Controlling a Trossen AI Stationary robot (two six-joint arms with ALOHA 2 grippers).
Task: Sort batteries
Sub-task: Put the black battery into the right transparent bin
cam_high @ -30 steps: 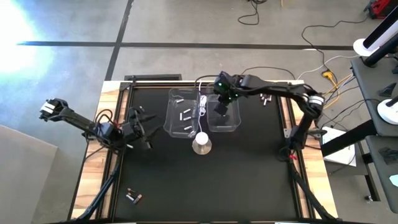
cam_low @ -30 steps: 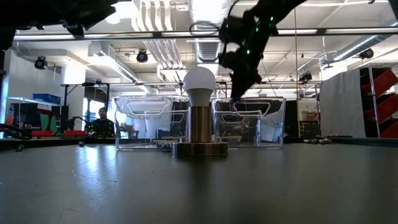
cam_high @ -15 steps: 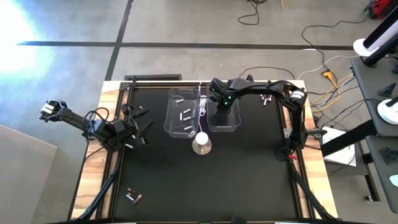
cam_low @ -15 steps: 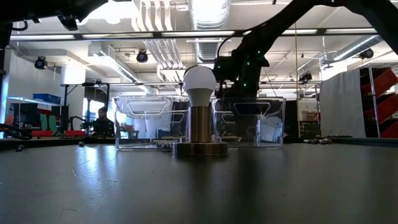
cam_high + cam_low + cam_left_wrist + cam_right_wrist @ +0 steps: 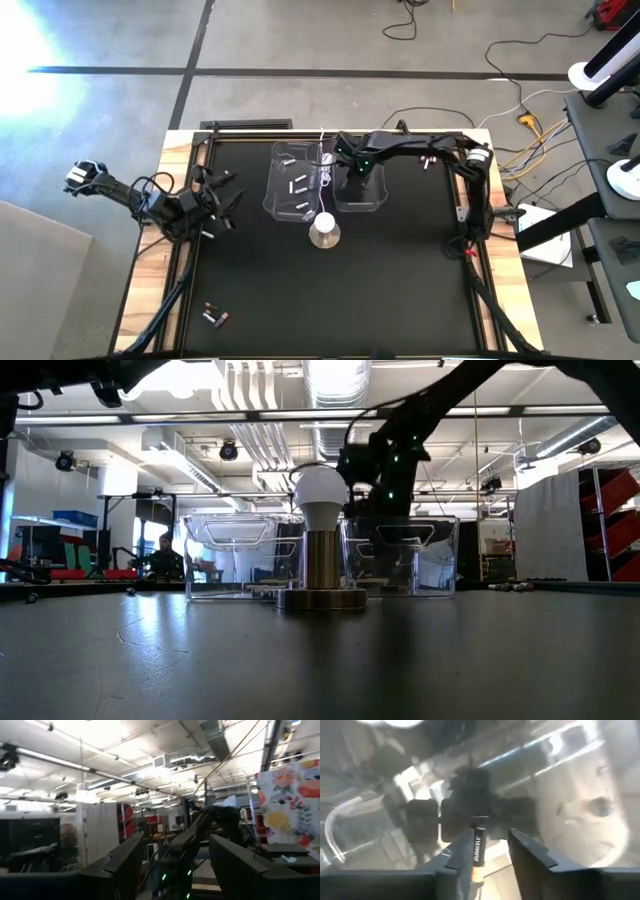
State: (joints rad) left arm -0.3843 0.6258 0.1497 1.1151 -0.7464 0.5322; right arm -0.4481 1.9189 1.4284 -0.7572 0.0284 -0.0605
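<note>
My right gripper (image 5: 490, 852) hangs in the right clear plastic bin (image 5: 362, 195), fingers parted, a dark copper-tipped cylindrical battery (image 5: 478, 851) against one finger. My left gripper (image 5: 222, 195) waits spread at the table's left edge.

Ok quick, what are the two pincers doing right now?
Left pincer: open, nothing in it, out at the table's left edge.
Right pincer: over the right clear plastic bin, opening, with a small black Duracell battery against one finger; gripped or released, cannot tell.
</note>
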